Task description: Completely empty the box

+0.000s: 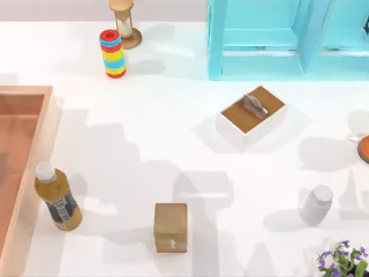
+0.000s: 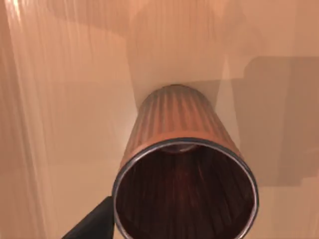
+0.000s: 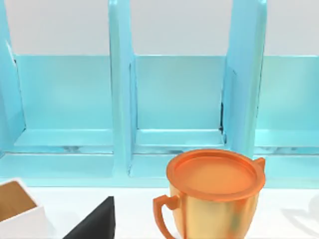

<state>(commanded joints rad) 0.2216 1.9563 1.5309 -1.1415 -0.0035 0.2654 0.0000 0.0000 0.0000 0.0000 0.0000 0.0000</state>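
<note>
Box: large shallow bin at the top view's left edge, cut off by the frame; salmon-orange floor, thick pale wood-like walls.
Box axis: the wall in sight runs from the far corner toward the near edge of the surface, so the long side seems to lie near-to-far; the full outline is cut off.
Box contents: the left wrist view looks down on a ribbed orange cup with a silver metal rim, lying on its side on the salmon floor, mouth toward the camera.
Left tool: one dark fingertip shows just beside the cup's rim; whether the tool is open or closed I cannot tell.
Right tool: one dark fingertip shows low in the right wrist view; open or closed, I cannot tell.
Surface: white, with soft shadows.
Room: a turquoise shelf unit stands at the far right, with upright dividers.
Just beside the box: a tea bottle with a white cap, upright.
Near middle: a small brown cube.
Centre right: a white box with brown top and grey handle, set askew.
Right: a white jar; an orange-lidded mug before the shelf; purple flowers at the near corner.
Far left: a stack of coloured rings and an hourglass.
</note>
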